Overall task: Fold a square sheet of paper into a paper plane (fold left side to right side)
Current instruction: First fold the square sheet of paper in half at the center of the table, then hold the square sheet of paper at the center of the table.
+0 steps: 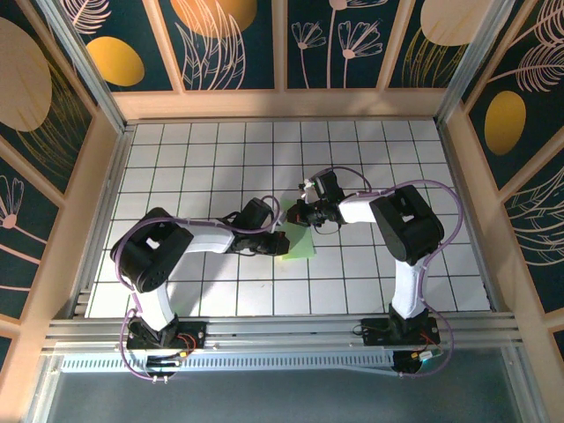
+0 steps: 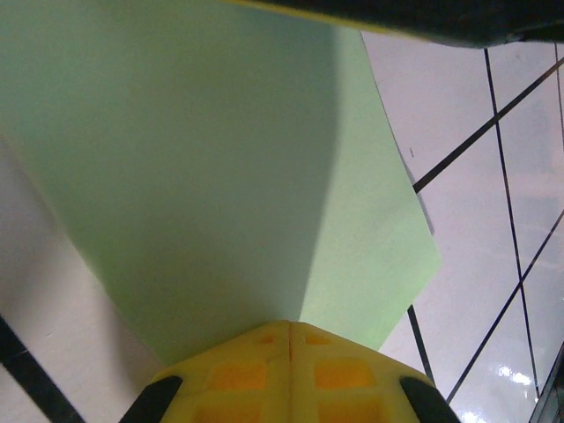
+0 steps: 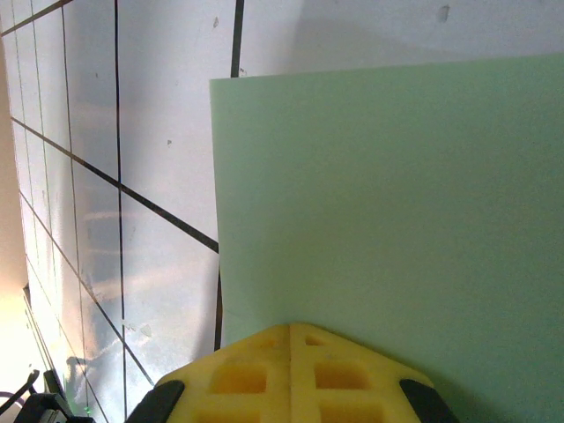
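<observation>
The square sheet of paper (image 1: 302, 246) is light green and lies flat on the white grid table between the two arms. My left gripper (image 1: 280, 238) is shut, with its yellow fingertips (image 2: 264, 339) resting on the sheet's left part. The paper (image 2: 220, 167) spreads out ahead of them, half in shadow. My right gripper (image 1: 300, 214) is also shut, its tips (image 3: 264, 344) set on the sheet's far part. The paper (image 3: 397, 194) runs forward to a straight edge. No paper shows between either pair of fingers. The paper plane is out of view.
Wooden walls (image 1: 106, 167) close in the table on the left, far and right sides. An aluminium rail (image 1: 282, 330) runs along the near edge by the arm bases. White tiles (image 1: 194, 159) lie around the sheet.
</observation>
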You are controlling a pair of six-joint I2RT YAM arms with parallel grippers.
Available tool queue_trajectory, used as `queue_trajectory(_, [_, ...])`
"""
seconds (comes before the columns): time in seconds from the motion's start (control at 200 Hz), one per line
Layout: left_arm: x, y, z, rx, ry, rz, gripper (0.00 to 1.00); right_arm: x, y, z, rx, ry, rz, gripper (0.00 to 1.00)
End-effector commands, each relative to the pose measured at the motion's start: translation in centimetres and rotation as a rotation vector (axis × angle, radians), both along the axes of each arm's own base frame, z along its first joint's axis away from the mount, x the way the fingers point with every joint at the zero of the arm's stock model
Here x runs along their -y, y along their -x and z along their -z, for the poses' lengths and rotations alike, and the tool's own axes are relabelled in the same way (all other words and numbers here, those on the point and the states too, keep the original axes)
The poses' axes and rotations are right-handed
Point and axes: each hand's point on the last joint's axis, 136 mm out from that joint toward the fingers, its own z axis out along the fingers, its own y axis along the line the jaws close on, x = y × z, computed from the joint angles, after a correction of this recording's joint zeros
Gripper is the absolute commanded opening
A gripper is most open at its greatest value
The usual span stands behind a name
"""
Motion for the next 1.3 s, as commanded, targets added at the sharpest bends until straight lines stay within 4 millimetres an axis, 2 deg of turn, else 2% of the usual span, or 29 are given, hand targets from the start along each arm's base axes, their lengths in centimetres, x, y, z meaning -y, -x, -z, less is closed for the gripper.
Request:
queue_trajectory(0.0, [-1.6,2.7,1.6,-0.073,-0.039,0.021,0.00,2.2,1.6,3.9,-0.083,0.143,0.018,0.00])
queue_trajectory(0.225, [-3.8,6.4,2.9,-0.141,-0.054,0.040,0.00,2.1,1.7,3.9,-0.086,0.142,0.018,0.00])
queue_trajectory(0.245, [-3.7,6.4,2.2,-0.127,-0.035,0.041,0.00,2.1,1.7,3.9,-0.086,0.142,0.018,0.00])
queue_trajectory(0.38, [-4.0,7.1,2.0,-0.139,-0.027,0.052,0.00,2.2,1.7,4.0,-0.086,0.145,0.019,0.00])
queue_trajectory(0.49, [-3.9,6.9,1.8,-0.130,-0.028,0.048,0.00,2.2,1.8,4.0,-0.087,0.146,0.018,0.00])
queue_trajectory(0.636, [-3.1,5.1,-0.6,-0.079,0.004,0.010,0.00,2.1,1.8,3.9,-0.085,0.144,0.016,0.00])
queue_trajectory(0.786, [-3.0,1.9,-3.9,-0.035,0.089,-0.063,0.00,2.1,1.8,3.7,-0.081,0.142,0.015,0.00])
queue_trajectory(0.866, [-3.0,0.2,-4.7,-0.023,0.117,-0.082,0.00,1.9,1.8,3.6,-0.077,0.139,0.012,0.00])
queue_trajectory(1.066, [-1.3,-2.6,-4.2,-0.003,0.114,-0.069,0.00,1.8,1.7,3.4,-0.074,0.135,0.015,0.00])
queue_trajectory(1.091, [-1.3,-2.7,-3.1,-0.021,0.095,-0.073,0.00,1.9,1.7,3.4,-0.075,0.136,0.016,0.00])
queue_trajectory(1.296, [-1.4,-3.2,-1.4,-0.031,0.036,-0.071,0.00,1.5,1.5,2.9,-0.071,0.111,0.019,0.00])
